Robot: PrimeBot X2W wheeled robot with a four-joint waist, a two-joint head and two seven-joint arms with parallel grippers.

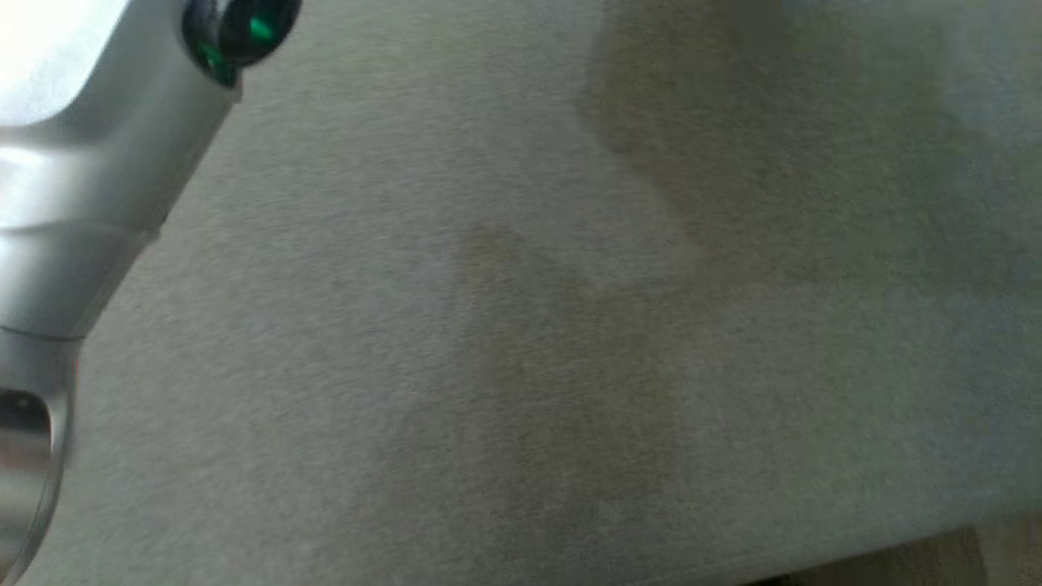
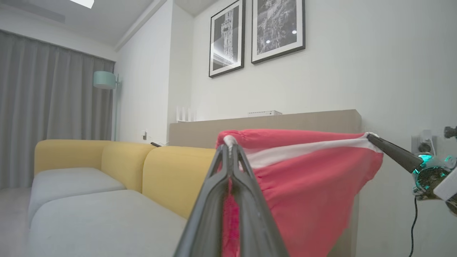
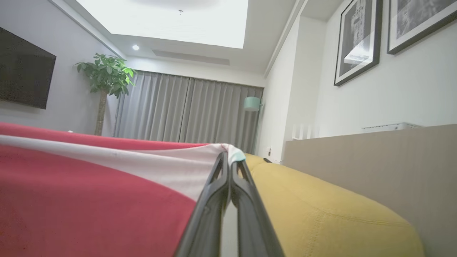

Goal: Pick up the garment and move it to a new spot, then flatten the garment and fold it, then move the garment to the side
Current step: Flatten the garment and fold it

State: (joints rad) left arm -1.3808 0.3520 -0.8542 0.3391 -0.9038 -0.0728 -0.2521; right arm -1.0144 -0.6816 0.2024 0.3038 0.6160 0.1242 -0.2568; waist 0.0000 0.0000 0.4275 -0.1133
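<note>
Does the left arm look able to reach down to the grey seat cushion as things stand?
Probably yes: nothing stands between the left gripper and the grey seat cushion. But its fingers are shut on the red garment, stretched taut to the right gripper, so both arms would likely have to move together.

Garment (image 2: 310, 185): soft red/white cloth, matt. Sofa (image 3: 321, 214): yellow woven fabric, matt. Forearm (image 1: 106, 179): smooth silver, glossy w/ glare.

Left pincer (image 2: 230, 147), right pincer (image 3: 228, 156); both tight, apart
</note>
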